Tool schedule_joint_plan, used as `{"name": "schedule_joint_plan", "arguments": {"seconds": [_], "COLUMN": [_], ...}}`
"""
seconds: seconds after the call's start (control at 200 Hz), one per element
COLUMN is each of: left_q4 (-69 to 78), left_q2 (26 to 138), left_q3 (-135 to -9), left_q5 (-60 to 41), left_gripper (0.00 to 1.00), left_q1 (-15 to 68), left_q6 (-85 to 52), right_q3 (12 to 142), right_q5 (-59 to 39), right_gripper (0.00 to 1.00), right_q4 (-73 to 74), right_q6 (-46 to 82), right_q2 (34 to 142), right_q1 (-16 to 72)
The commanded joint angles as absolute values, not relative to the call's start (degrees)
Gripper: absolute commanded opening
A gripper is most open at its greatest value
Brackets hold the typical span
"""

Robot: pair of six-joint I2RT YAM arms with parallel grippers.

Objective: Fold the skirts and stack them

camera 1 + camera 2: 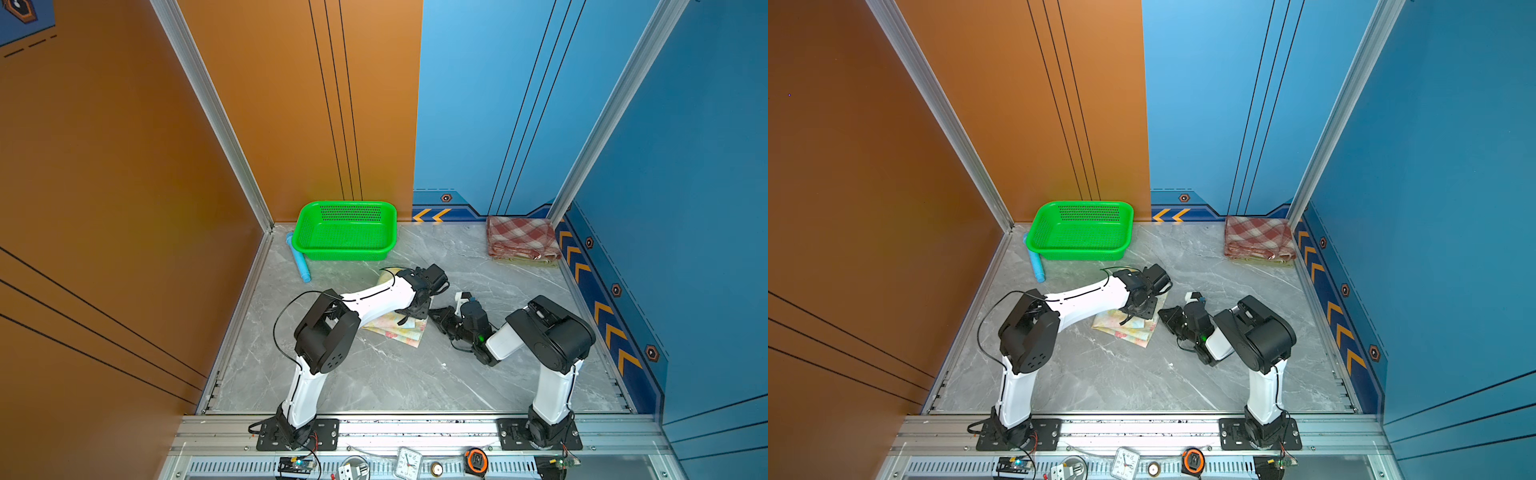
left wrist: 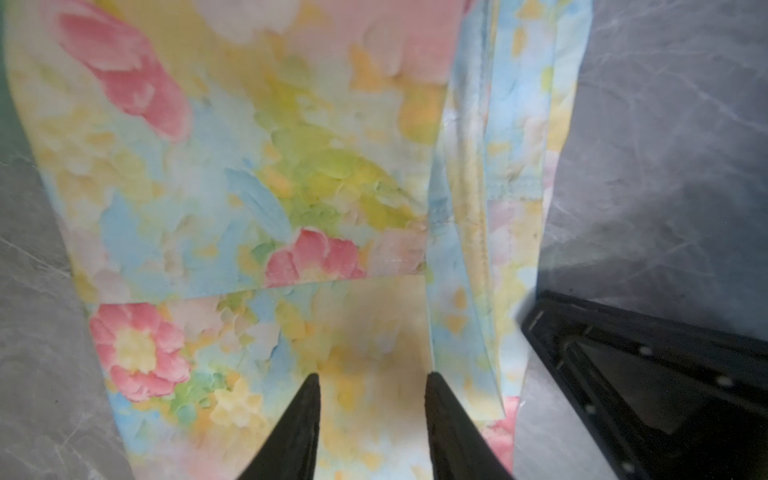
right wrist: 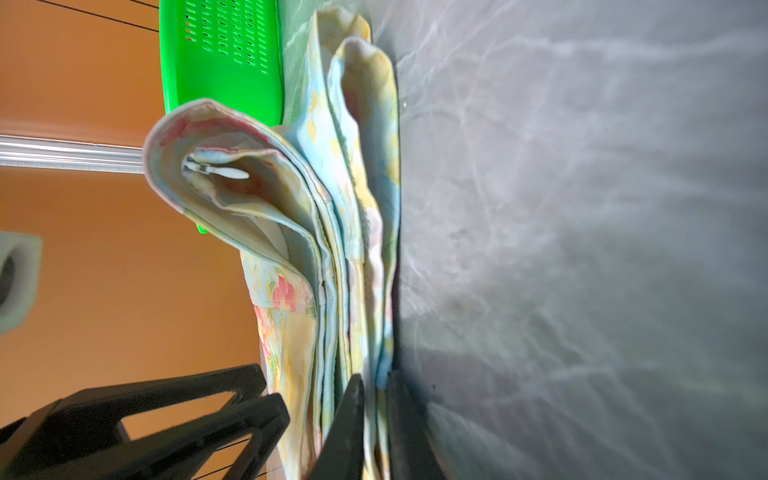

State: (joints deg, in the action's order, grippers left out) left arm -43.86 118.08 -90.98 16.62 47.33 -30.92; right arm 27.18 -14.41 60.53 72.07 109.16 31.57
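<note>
Floral skirt (image 1: pixel 398 329) first: you have it folded into a small packet at the middle of the worktop (image 1: pixel 374 374), on the near side of the green basket (image 1: pixel 345 204) and apart from it. In both top views the left arm covers the packet's far half, so you see only its near corner and cannot judge the outline of the fold. The right wrist view shows its edge as several stacked layers, with the top flap bulging up in a loose loop.

The left pincer (image 2: pixel 372 376) points down over the cloth, its fingertips standing apart with nothing between them. It grips nothing. Whether the tips touch the fabric you cannot tell.

The right pincer (image 3: pixel 374 380) lies low at the packet's right edge. Its fingers are nearly together, with the lowest layers of the floral skirt pinched between them.

The plaid skirt (image 1: pixel 521 237) sits folded in the far right corner of the worktop, well apart from both arms. Under its near edge a thin olive-tinged layer (image 1: pixel 524 261) peeks out, and the rest of it is hidden, so its shape is unclear.

A blue tube (image 1: pixel 299 259) lies just left of the basket, its far end showing just left of the basket's rim.
</note>
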Motion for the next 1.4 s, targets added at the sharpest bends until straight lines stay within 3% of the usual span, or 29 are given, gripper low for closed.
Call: {"name": "schedule_joint_plan", "arguments": {"seconds": [0.0,0.385,0.506,0.601,1.121,1.392], "left_q4": [-44.65,-44.68,-44.74,-44.67,-44.67,-44.68], "left_q2": [120.64,122.2,122.73,122.87,116.07,117.69], "left_q3": [-92.08,-93.33,-93.34,-93.34,-96.2,-99.42], "left_q5": [17.58,16.81,16.8,16.85,16.5,15.46], "left_gripper": [0.43,0.44,0.26,0.0,0.0,0.0], "left_q1": [48.14,48.52,48.53,48.49,48.45,48.54], "left_q6": [-30.38,-30.75,-30.77,-30.68,-31.29,-31.54], "right_q3": [25.84,26.19,26.02,25.88,25.83,25.87], "right_q5": [-14.02,-14.06,-14.07,-13.97,-13.1,-13.06], "right_gripper": [0.14,0.14,0.14,0.14,0.14,0.14], "right_q4": [49.94,49.92,50.19,50.27,51.59,51.87], "right_q6": [71.91,71.74,71.72,71.75,72.62,72.77], "right_q2": [111.98,112.42,112.51,112.5,113.28,113.23], "right_q1": [32.09,32.21,32.23,32.23,33.23,33.6]}}
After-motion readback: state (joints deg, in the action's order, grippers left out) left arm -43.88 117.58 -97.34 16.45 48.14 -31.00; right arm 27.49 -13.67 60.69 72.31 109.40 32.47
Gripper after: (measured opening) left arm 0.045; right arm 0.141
